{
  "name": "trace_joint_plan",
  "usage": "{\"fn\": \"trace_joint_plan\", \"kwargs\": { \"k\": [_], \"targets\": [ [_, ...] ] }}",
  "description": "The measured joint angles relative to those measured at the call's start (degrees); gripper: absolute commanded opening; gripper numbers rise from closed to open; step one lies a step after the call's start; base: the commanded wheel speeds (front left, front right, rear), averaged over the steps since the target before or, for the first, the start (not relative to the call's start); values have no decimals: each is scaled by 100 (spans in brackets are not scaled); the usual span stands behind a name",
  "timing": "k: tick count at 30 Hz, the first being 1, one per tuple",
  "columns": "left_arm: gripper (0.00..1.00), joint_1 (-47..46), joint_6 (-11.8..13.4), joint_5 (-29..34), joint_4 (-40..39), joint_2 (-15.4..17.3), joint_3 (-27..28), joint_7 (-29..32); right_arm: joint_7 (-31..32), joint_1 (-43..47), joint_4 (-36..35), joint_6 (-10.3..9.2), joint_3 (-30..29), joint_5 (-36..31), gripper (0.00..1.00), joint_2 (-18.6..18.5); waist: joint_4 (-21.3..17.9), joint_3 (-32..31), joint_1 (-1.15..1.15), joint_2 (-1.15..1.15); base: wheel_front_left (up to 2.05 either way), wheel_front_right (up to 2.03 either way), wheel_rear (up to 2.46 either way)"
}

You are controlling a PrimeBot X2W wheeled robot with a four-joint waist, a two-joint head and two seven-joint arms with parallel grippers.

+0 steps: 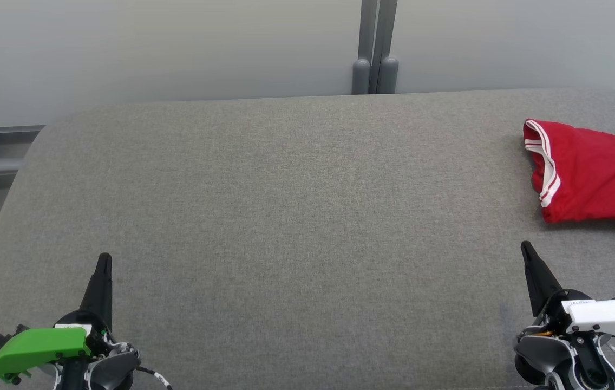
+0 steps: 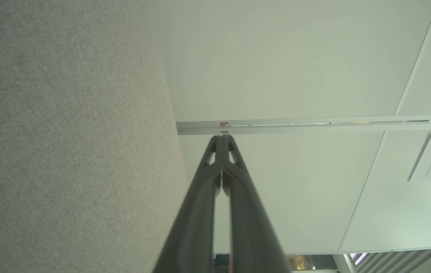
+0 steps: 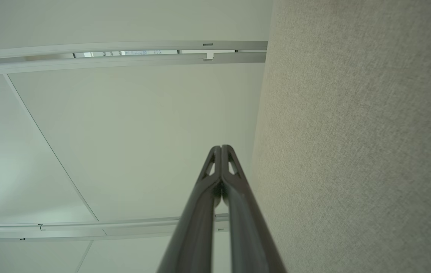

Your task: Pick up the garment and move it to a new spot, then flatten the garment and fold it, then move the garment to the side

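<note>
left hand: fingers pressed together, holding nothing, over the near part of the desk.
right hand: fingers pressed together too, empty.
garment: red with white-striped trim, lying folded ahead of the right hand and a little to its outer side, well apart from the left hand; part of it runs out of the head view.
risk, closed fingers: if the right hand reaches in without parting them, it likely pushes the cloth along instead of taking it.
risk, hidden part: the unseen part may hang over the desk edge, so a pull on the near fold could drag the rest off.
risk, thin pinch: catching only the striped cuff probably lifts one layer and leaves a twisted heap, harder to flatten.
risk, reach: the garment lies far across from the left hand, so a two-handed pick would strain that arm.
</note>
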Motion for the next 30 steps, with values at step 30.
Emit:
{"fn": "trace_joint_plan", "kwargs": {
  "k": [30],
  "targets": [
    [0,-1,0,0,0,0,0,0,0,-1,0,0,-1,1,0,0,0,0,0,0,0,0,0]
  ]
}}
